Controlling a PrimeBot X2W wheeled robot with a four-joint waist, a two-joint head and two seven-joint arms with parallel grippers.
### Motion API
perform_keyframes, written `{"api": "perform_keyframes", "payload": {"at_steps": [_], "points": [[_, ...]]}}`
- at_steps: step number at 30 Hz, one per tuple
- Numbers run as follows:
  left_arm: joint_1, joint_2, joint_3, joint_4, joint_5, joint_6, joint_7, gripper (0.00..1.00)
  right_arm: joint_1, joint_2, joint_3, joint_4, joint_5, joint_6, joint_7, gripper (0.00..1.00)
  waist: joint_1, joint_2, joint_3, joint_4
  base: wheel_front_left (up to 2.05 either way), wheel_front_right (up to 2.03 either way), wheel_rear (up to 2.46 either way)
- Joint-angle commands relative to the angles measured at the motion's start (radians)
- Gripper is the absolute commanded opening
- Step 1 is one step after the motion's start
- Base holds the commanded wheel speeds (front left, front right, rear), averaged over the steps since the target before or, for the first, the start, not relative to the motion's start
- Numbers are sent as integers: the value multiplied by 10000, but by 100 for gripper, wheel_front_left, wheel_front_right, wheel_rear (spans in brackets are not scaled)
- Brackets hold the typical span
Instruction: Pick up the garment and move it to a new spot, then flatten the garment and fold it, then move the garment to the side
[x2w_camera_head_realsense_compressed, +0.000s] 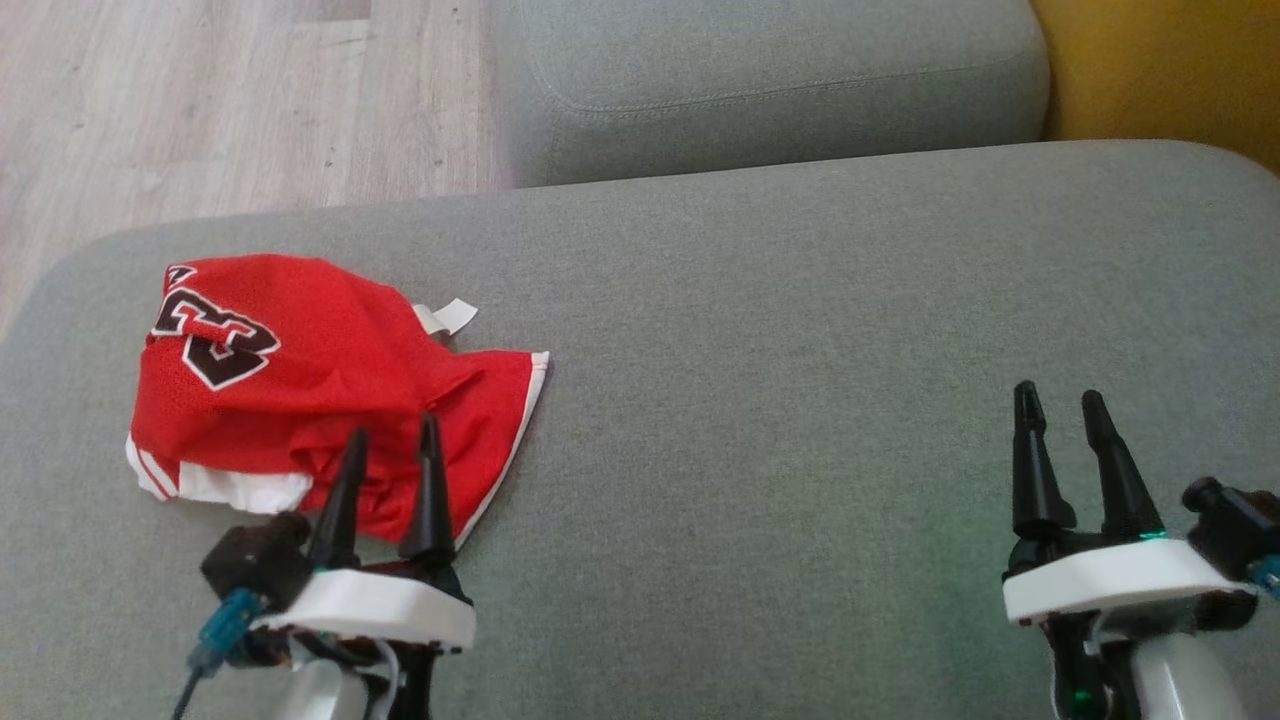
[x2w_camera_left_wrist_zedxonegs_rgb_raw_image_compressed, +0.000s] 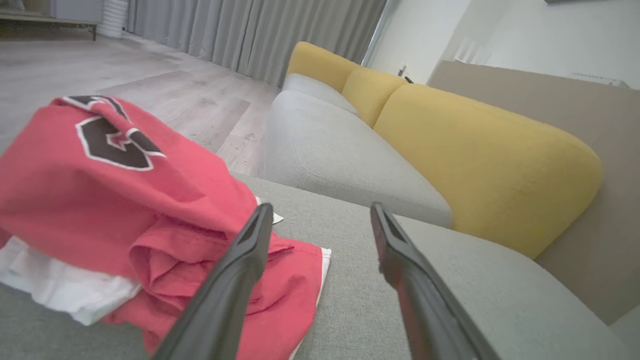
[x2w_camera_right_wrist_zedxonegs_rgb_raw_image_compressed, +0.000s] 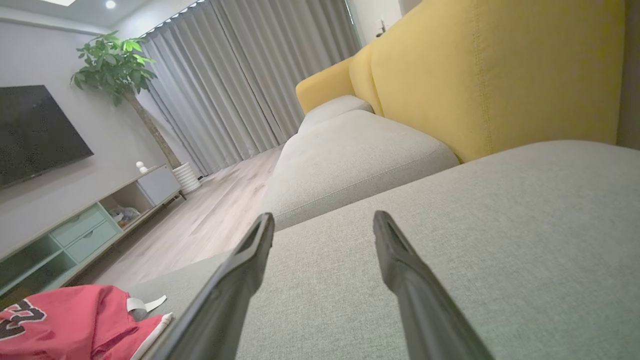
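We judge task barely begun: garment (x2w_camera_head_realsense_compressed: 300, 390) lies bunched, neither flat nor folded; pickup, move, flattening, folding, setting aside all remain.
Garment on left part of grey cushion (x2w_camera_head_realsense_compressed: 800, 350).
Red jersey cloth, white trim, black numeral on top, white tag at far side.
Our left gripper (x2w_camera_head_realsense_compressed: 394, 428) spread, empty, at garment's near edge; contact unclear.
Right gripper (x2w_camera_head_realsense_compressed: 1058, 393) spread, empty, well apart at right.

A crumpled red garment (x2w_camera_head_realsense_compressed: 300, 370) with black-and-white lettering and white trim lies on the left part of a wide grey cushion (x2w_camera_head_realsense_compressed: 760, 340). The left gripper (x2w_camera_head_realsense_compressed: 394, 428) stands at the garment's near edge with its fingers spread, their tips overlapping the cloth. The right gripper (x2w_camera_head_realsense_compressed: 1058, 393), also spread, sits over bare cushion well apart from it. Beyond lie a second grey cushion (x2w_camera_head_realsense_compressed: 770, 80) and a wooden floor (x2w_camera_head_realsense_compressed: 200, 100).
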Motion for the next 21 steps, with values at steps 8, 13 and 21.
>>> {"api": "perform_keyframes", "payload": {"at_steps": [8, 13, 21], "points": [[-971, 543, -905, 187, 1688, 304, -376, 100, -261, -75, 289, -558, -1657, -5, -387, 100, 0, -1, -32, -43, 0, 0, 0], [-1233, 714, -1463, 574, 2484, 539, -524, 100, -264, -77, 358, -547, -2517, -5, -534, 100, 0, -1, -30, -18, 0, 0, 0], [-1509, 815, -2141, 869, 3309, 904, -761, 100, -217, -82, 498, -639, -3496, -6, -769, 100, 0, -1, -43, 84, 0, 0, 0]]}}
